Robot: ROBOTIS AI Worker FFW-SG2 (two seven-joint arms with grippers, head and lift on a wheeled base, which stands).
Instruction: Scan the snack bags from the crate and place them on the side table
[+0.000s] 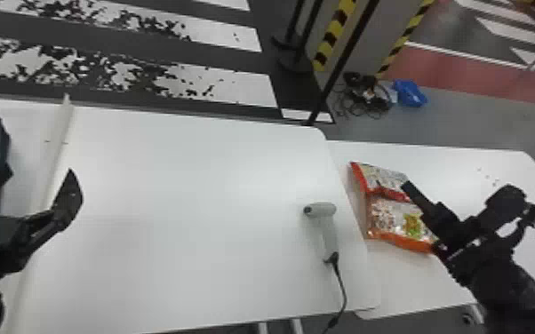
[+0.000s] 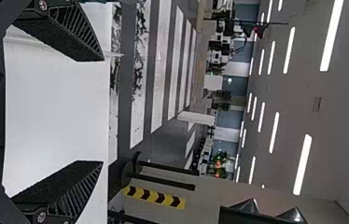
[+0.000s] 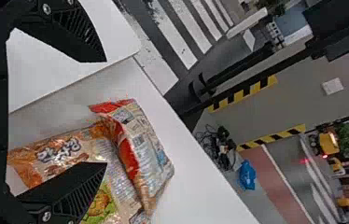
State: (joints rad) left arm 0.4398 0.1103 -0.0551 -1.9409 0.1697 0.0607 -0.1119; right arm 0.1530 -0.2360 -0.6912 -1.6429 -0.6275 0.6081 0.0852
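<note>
Within head view, scanner (image 1: 327,225) rests on table (image 1: 191,200).

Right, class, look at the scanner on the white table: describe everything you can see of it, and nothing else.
The scanner is pale grey, smooth and plastic-looking, with a short rounded head across the top of a longer handle. It lies on the white table, near the edge beside the side table. The head's dark end points to the robot's left; the handle runs toward the robot. A black cable leaves the handle's end toward the near edge. Nothing holds it.
</note>
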